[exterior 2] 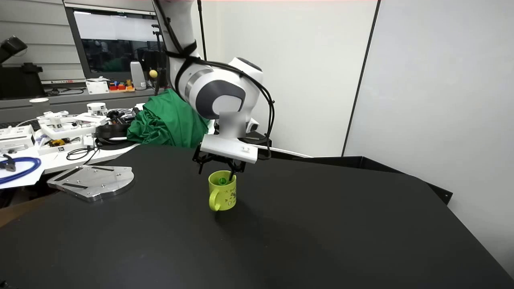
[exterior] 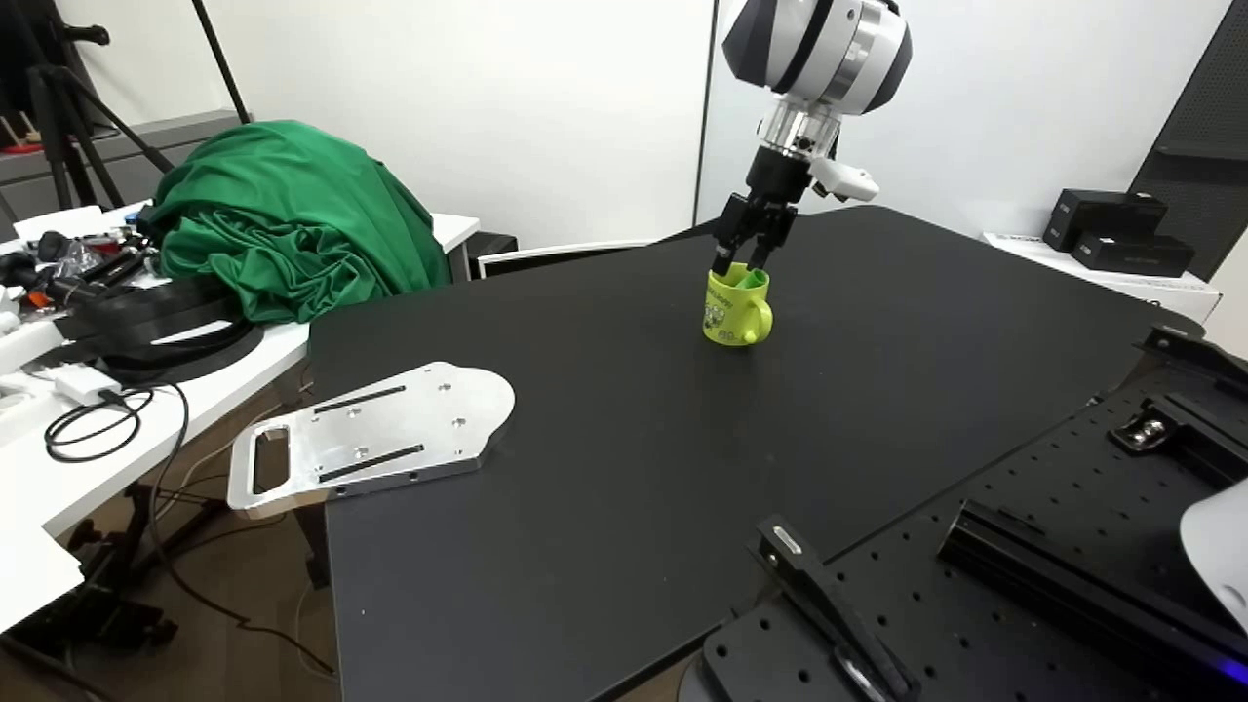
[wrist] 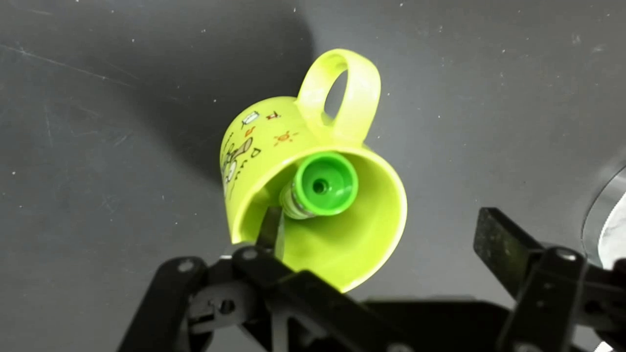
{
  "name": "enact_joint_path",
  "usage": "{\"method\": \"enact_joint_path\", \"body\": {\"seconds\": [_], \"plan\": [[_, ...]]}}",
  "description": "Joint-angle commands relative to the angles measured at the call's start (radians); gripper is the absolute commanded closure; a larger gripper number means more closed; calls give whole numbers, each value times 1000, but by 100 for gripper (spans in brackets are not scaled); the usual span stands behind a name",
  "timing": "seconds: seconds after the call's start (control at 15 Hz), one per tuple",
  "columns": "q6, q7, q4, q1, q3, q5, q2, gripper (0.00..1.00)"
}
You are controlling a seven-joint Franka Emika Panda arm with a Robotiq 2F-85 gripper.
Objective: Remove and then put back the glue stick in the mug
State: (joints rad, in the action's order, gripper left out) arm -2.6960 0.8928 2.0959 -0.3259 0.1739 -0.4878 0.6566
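Note:
The lime-green mug (exterior: 726, 317) stands upright on the black table, also in an exterior view (exterior 2: 228, 196) and the wrist view (wrist: 266, 142). The green-ended glue stick (wrist: 337, 193) leans inside it near the handle side; its end also shows in both exterior views (exterior: 753, 280) (exterior 2: 222, 181). My gripper (wrist: 381, 225) is open and empty, just above the mug in both exterior views (exterior: 741, 261) (exterior 2: 215, 174). In the wrist view one finger overlaps the mug's opening beside the glue stick; the other is outside the rim. I cannot tell whether the first finger dips below the rim.
A silver metal plate (exterior: 409, 419) lies at the table's edge, also in an exterior view (exterior 2: 96, 180). A green cloth (exterior: 302, 224) heaps on a cluttered white side table. A black perforated base plate (exterior: 975, 604) borders the table.

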Motion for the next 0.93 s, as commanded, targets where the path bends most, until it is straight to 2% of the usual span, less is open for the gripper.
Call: {"method": "enact_joint_path", "body": {"seconds": [0.0, 0.07, 0.13, 0.2, 0.8, 0.87], "plan": [[15, -44, 18, -25, 14, 25, -22, 0], [16, -46, 20, -25, 14, 25, -24, 0], [18, -46, 21, -25, 13, 26, -26, 10], [20, -46, 21, -25, 13, 26, -28, 26], [98, -52, 1, -36, 0, 26, -29, 89], [117, -56, -7, -38, -7, 26, -27, 91]]}}
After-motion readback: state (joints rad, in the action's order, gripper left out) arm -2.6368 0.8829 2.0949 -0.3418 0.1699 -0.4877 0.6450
